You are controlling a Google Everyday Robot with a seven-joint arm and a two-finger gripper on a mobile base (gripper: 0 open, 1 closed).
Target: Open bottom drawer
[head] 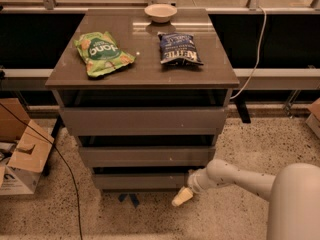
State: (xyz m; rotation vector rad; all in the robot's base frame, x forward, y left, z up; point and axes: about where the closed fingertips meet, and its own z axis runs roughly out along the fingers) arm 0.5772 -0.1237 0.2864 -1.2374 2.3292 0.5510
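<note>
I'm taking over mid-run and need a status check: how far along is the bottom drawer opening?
Done: the arm is down low, with the gripper at the right end of the bottom drawer, just below its front edge. In hand: lining up on that drawer; no grasp is visible. Left: the drawer front sits back under the middle drawer with no interior showing, so the whole pull remains.

Inspector: Colours on the worktop (pixel 145 71)?
Clerk: Brown worktop; green bag (pixel 102 53), dark blue bag (pixel 179 49), cream bowl (pixel 160 12).
Inspector: Lower down?
Clerk: Grey-brown bottom drawer (pixel 140 181); cream gripper (pixel 182 196) beside its right corner, over speckled floor (pixel 150 219).
</note>
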